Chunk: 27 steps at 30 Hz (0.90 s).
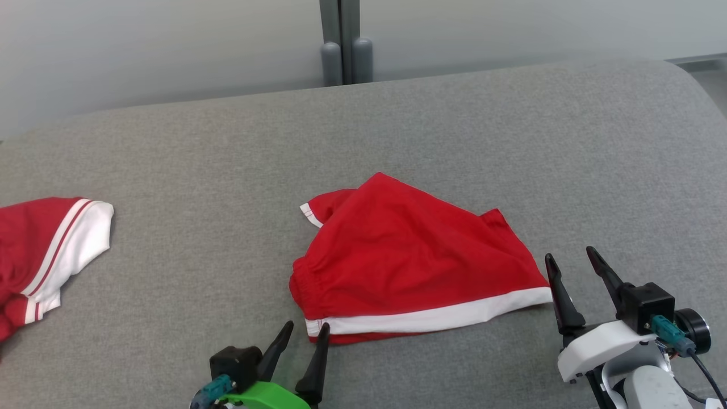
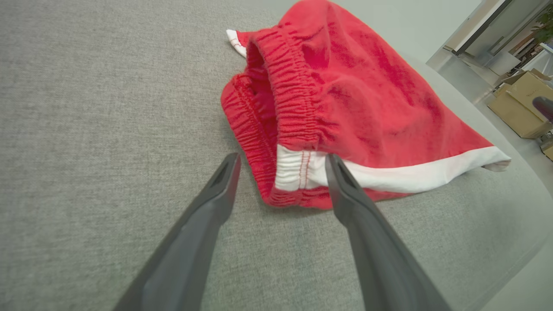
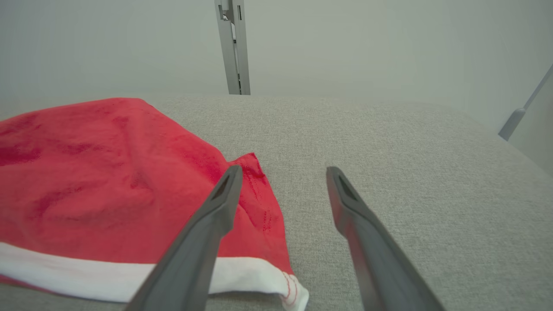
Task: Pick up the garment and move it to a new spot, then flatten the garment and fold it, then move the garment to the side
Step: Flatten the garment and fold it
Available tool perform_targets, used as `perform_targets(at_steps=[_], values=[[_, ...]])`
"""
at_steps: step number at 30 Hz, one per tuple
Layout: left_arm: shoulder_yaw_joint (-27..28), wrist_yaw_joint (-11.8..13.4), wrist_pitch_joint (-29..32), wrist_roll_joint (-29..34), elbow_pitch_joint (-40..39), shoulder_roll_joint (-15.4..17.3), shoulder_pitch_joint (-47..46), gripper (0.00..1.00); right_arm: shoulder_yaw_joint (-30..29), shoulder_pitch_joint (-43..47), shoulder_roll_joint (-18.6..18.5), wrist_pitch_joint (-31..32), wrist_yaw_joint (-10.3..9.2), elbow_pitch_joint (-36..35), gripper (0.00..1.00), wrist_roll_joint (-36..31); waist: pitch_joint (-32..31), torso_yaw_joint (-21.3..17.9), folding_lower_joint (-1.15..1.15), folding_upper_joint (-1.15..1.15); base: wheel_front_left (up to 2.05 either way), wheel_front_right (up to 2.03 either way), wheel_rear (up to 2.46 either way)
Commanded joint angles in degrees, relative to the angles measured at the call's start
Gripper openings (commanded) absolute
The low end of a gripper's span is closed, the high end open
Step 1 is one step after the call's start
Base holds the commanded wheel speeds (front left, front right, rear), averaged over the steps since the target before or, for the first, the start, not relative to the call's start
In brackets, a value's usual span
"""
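At nine o'clock on the grey fabric surface I see the red jersey garment with a white sleeve, lying free. At six o'clock my left gripper stands spread just by the red white-hemmed shorts. At four o'clock my right gripper is spread too, beside their hem.

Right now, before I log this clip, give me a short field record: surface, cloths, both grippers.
surface: grey fabric
garment: red jersey with white sleeve, at the head view's left edge, partly cut off, untouched
centre cloth: red, elastic waistband, white hem stripe, lying loosely folded
left gripper: open, at the centre cloth's waistband corner
right gripper: open, beside the centre cloth's right end
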Motion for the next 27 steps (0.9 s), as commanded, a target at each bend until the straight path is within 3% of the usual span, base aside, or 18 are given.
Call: perform_targets(at_steps=[1, 5, 6, 7, 8, 9, 16, 22, 23, 24, 25, 27], values=[[-0.72, -0.13, -0.05, -1.55, 0.54, 0.95, -1.36, 1.0, 0.12, -0.09, -0.21, -0.03, -0.1, 0.11, 1.0, 0.1, 0.99, -0.94, 0.0, 0.0, 0.0, 0.0, 0.0], [-3.02, -0.13, -0.05, -4.98, 0.7, 2.43, -2.56, 1.0, 0.47, 0.38, -0.2, -0.03, -0.1, 0.77, 1.0, 0.76, 1.59, -1.17, 0.0, 0.0, 0.0, 0.0, 0.0], [-3.69, -0.13, -0.05, -5.68, 0.78, 2.76, -2.72, 0.91, 0.48, 0.53, -0.19, -0.03, -0.1, 1.04, 1.0, 0.78, 1.69, -1.15, 0.0, 0.0, 0.0, 0.0, 0.0], [-4.37, -0.13, -0.05, -6.2, 0.65, 3.26, -3.05, 0.39, 0.4, 0.66, -0.19, -0.03, -0.1, 1.46, 1.0, 0.71, 1.8, -1.09, 0.0, 0.0, 0.0, 0.0, 0.0], [-4.82, -0.13, -0.05, -6.59, 0.4, 3.58, -3.26, 0.13, 0.27, 0.65, -0.19, -0.03, -0.1, 1.77, 1.0, 0.89, 1.93, -1.02, 0.0, 0.0, 0.0, 0.0, 0.0], [-5.25, -0.13, -0.05, -7.49, 0.03, 3.77, -3.32, 0.0, 0.15, 0.54, -0.2, -0.04, -0.1, 2.15, 1.0, 0.93, 2.06, -0.95, 0.0, 0.0, 0.0, 0.0, 0.0], [-7.1, -0.13, -0.05, -8.29, -3.43, 5.76, -4.54, 0.0, -1.7, -1.06, -0.21, -0.04, -0.1, 8.21, 1.0, 5.4, 3.75, 0.38, 0.0, 0.0, 0.0, 0.0, 0.0], [-8.04, -0.13, -0.05, -7.48, -5.1, 6.5, -5.46, 0.0, 1.27, -3.07, -0.16, -0.03, -0.1, 15.75, 1.0, 8.3, 5.69, 1.74, 0.0, 0.0, 0.0, 0.0, 0.0], [-8.16, -0.13, -0.05, -7.5, -5.34, 6.48, -5.53, 0.0, 2.17, -3.5, -0.21, -0.01, -0.1, 16.9, 0.95, 8.28, 5.89, 1.92, 0.0, 0.0, 0.0, 0.0, 0.0], [-8.2, -0.13, -0.05, -7.43, -5.45, 6.49, -5.57, 0.0, 3.08, -3.58, -0.19, 0.05, -0.1, 18.07, 0.81, 8.04, 6.04, 2.06, 0.0, 0.0, 0.0, 0.0, 0.0], [-8.32, -0.13, -0.05, -7.31, -5.54, 6.51, -5.57, 0.0, 3.63, -3.54, -0.15, 0.07, -0.1, 18.71, 0.81, 7.89, 6.12, 2.14, 0.0, 0.0, 0.0, 0.0, 0.0], [-8.23, -0.13, -0.05, -7.36, -5.65, 6.38, -5.48, 0.0, 4.37, -2.94, -0.1, 0.35, -0.1, 19.23, 0.91, 7.57, 6.19, 2.29, 0.0, 0.0, 0.0, 0.0, 0.0]])
